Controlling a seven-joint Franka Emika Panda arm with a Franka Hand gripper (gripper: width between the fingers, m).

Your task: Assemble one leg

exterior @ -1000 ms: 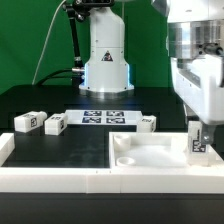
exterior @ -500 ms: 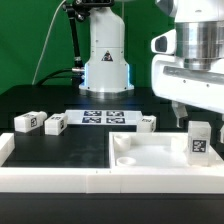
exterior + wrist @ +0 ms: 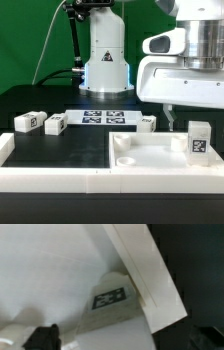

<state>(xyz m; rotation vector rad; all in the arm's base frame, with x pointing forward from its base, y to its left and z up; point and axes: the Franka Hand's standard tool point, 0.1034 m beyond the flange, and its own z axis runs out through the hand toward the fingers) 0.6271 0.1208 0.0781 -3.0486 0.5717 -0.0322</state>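
Observation:
One leg (image 3: 198, 140), a white square post with a black-and-white tag, stands upright in the right corner of the large white tray-shaped piece (image 3: 150, 160). My gripper (image 3: 190, 112) hangs above and a little behind it, open and empty, touching nothing. In the wrist view the same leg (image 3: 112, 297) shows from above against the tray's raised rim (image 3: 150, 274), with two dark fingertips (image 3: 42, 336) at the picture's bottom edge. Three more legs lie on the black table: two at the exterior view's left (image 3: 27, 121) (image 3: 56, 123) and one near the middle (image 3: 147, 122).
The marker board (image 3: 105, 117) lies flat between the loose legs, in front of the robot base (image 3: 105, 60). A low white wall (image 3: 50, 178) runs along the near edge of the table.
My gripper has let go of the leg in the tray's right corner. The leg stays standing where it was set.

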